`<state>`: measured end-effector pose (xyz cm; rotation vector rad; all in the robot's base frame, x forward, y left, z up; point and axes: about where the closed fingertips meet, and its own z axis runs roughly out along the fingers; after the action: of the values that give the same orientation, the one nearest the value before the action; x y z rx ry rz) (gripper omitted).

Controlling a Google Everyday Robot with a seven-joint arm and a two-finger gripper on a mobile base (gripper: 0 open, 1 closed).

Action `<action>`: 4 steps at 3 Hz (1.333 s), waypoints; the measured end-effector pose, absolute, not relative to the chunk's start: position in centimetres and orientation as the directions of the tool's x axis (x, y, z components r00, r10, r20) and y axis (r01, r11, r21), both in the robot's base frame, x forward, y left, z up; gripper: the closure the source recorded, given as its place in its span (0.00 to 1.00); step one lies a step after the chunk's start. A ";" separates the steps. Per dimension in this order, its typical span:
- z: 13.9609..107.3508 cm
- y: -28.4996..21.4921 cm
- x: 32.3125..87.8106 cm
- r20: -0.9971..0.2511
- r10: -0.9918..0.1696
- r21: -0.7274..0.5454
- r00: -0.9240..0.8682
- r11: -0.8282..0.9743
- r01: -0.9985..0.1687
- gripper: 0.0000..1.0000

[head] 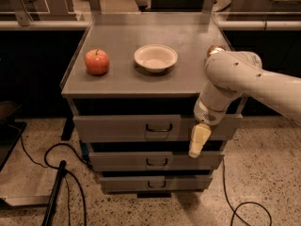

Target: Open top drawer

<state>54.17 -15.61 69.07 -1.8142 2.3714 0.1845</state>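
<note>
On the grey tabletop [122,81], at left a red apple [97,61], right of it a white bowl [155,57]. Just beneath, the top drawer [117,127], widest of three, small dark handle [159,127] at centre. Right of that handle, the hand [199,142], pointing down before the drawer's right end; spread or pressed together, cannot tell.
</note>
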 end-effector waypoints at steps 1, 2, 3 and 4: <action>67.6 -16.1 54.4 -0.201 -0.940 0.029 -0.274 0.274 -0.961 0.00; 66.4 -16.4 54.0 -0.200 -0.938 0.053 -0.282 0.277 -0.960 0.00; 66.6 -16.5 53.4 -0.193 -0.938 0.067 -0.287 0.279 -0.958 0.00; 69.7 -16.9 50.0 -0.171 -0.928 0.081 -0.331 0.321 -0.944 0.00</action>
<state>50.05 -16.94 69.69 -1.7600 2.4764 0.2535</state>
